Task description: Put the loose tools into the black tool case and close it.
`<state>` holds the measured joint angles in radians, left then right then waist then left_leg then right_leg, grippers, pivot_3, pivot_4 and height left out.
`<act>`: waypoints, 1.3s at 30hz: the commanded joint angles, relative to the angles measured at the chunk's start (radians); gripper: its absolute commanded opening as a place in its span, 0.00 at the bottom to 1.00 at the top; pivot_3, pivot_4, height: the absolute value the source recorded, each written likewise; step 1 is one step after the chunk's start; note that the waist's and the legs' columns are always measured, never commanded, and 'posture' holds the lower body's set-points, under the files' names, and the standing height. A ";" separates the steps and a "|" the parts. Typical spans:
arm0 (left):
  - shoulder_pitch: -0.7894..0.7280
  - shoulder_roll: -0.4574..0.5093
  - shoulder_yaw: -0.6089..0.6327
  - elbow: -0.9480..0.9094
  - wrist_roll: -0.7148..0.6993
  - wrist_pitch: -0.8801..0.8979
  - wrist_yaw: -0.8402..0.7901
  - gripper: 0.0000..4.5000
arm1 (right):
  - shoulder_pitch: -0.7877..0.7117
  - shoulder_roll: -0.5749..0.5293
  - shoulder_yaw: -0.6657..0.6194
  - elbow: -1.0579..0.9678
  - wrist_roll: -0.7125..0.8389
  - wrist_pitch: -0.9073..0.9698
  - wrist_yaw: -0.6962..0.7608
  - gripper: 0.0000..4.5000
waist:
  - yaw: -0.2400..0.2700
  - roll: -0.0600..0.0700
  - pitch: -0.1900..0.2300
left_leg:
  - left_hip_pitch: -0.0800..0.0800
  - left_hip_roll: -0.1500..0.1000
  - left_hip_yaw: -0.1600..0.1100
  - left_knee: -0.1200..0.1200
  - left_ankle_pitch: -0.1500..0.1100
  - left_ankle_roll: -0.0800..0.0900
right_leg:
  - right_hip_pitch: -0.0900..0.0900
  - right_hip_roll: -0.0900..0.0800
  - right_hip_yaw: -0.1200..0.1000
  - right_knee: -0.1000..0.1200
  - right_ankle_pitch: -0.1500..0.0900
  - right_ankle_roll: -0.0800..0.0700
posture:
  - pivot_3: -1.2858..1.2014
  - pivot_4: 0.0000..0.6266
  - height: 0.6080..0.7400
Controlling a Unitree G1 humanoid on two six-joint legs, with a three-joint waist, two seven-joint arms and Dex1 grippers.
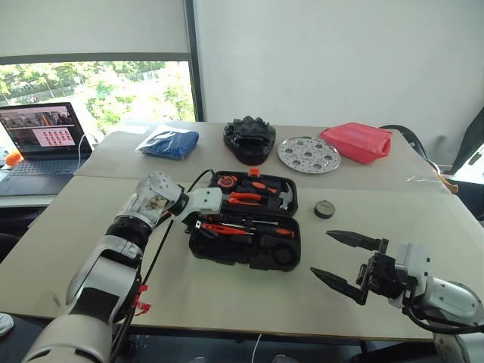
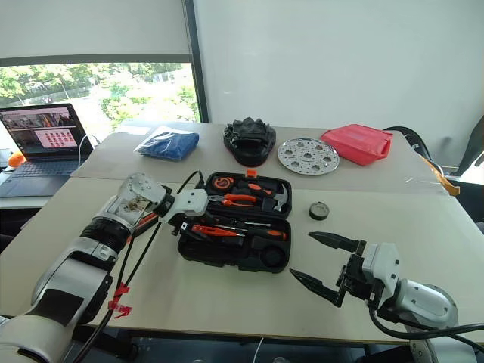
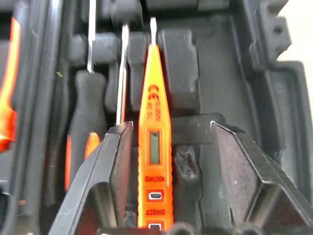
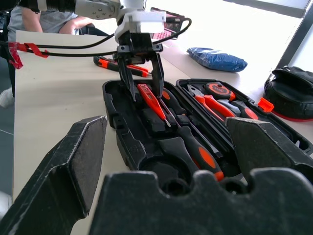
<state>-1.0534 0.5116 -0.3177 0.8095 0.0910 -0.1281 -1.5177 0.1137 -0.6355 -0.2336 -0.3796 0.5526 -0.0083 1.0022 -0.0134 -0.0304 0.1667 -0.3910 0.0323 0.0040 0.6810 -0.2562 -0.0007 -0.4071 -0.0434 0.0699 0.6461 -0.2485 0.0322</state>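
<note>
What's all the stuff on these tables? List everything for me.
Tool case: one, black, open, middle of the near table.
Pen-like tool: one, orange, lying in the case between the left gripper's spread fingers.
Screwdrivers: two, orange-and-black handles, in the case.
Small disc: one, dark, right of the case.
Utility knife: one, black and orange, on the table beside the case.
Perforated disc: one, silver, far table.
Lumpy object: one, black, far table.
Wrapped bundle: one, dark blue, far table.
Red bag: one, far right.
Laptop: one, open, far left.
Left gripper: open, over the case.
Right gripper: open, right of the case.
</note>
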 commanded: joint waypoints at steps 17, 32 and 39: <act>0.037 0.003 0.027 0.038 0.022 -0.074 0.120 0.02 | -0.004 0.004 0.002 -0.024 0.003 -0.022 -0.006 1.00 | 0.000 0.000 0.000 | 0.000 0.000 0.000 0.000 0.000 0.000 | 0.000 0.000 0.000 0.000 0.000 0.000 | 0.52 0.24 1.00; 0.119 -0.001 0.000 -0.038 0.049 -0.013 0.134 0.02 | 0.002 0.012 0.009 -0.026 0.002 -0.024 -0.011 1.00 | 0.001 0.000 0.000 | 0.001 0.000 0.000 0.000 0.000 0.000 | 0.001 0.000 0.000 0.001 0.000 0.000 | 0.52 0.24 1.00; 0.140 -0.008 0.031 -0.056 0.024 0.062 0.195 0.02 | 0.004 0.026 0.016 -0.026 -0.005 -0.027 -0.013 1.00 | 0.004 0.002 -0.001 | 0.004 0.000 0.000 0.001 0.000 0.000 | 0.004 0.000 0.000 0.001 0.000 0.000 | 0.52 0.24 1.00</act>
<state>-0.9364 0.5095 -0.2869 0.7530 0.1129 -0.1056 -1.3444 0.1191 -0.6124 -0.2080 -0.3794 0.5502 -0.0106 0.9943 -0.0096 -0.0284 0.1654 -0.3864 0.0320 0.0037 0.6823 -0.2560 -0.0008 -0.4024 -0.0435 0.0699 0.6475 -0.2485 0.0323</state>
